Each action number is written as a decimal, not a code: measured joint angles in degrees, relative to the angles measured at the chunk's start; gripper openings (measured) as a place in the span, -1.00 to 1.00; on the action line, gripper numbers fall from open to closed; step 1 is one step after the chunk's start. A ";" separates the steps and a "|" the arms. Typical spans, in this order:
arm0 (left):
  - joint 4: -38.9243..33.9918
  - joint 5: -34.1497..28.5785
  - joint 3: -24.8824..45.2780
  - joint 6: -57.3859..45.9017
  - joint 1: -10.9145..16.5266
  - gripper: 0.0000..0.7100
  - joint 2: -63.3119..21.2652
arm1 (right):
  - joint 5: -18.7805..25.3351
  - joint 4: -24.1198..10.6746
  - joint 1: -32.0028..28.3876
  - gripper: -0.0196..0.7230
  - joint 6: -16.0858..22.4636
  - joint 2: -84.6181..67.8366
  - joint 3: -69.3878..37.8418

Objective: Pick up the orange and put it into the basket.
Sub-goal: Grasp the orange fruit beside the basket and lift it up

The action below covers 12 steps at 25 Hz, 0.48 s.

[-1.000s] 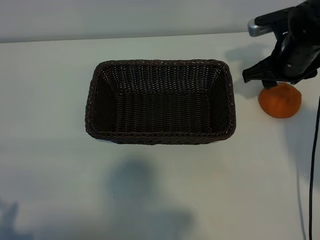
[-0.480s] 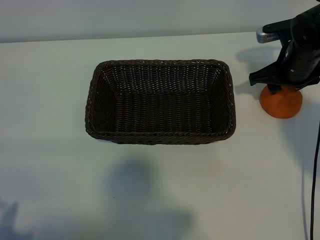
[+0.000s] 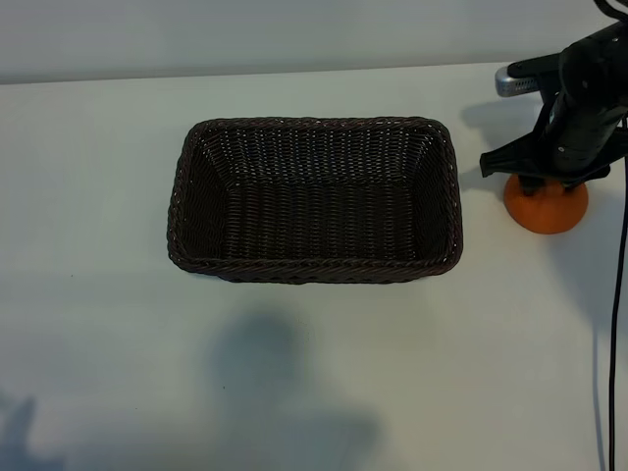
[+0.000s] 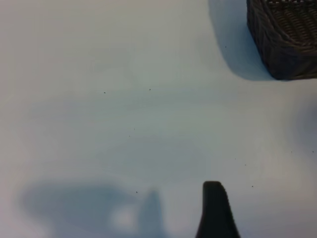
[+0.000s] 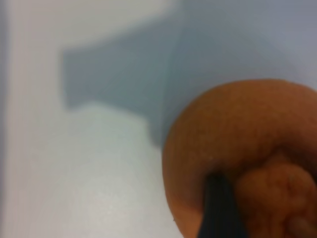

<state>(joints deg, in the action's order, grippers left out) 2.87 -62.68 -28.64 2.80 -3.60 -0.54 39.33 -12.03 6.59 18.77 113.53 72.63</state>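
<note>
The orange (image 3: pixel 547 208) sits on the white bench (image 3: pixel 324 353), to the right of the dark brown wicker basket (image 3: pixel 314 267) and apart from it. The right gripper (image 3: pixel 549 184) points steeply down over the top of the orange, and in the right wrist view one dark fingertip (image 5: pixel 218 208) lies against the fruit's skin beside the knobby stem bump. Whether its jaws already grip the orange, I cannot tell. The left gripper is seen only as one fingertip (image 4: pixel 214 210) above bare bench near a basket corner; its jaws stand apart.
</note>
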 joint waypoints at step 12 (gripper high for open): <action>0.00 0.00 0.00 -0.06 0.00 0.37 0.00 | 0.64 0.05 0.00 -0.66 -0.17 0.06 0.28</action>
<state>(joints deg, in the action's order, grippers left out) 2.87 -62.68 -28.64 2.74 -3.60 -0.54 39.97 -11.98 6.59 18.60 113.59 72.91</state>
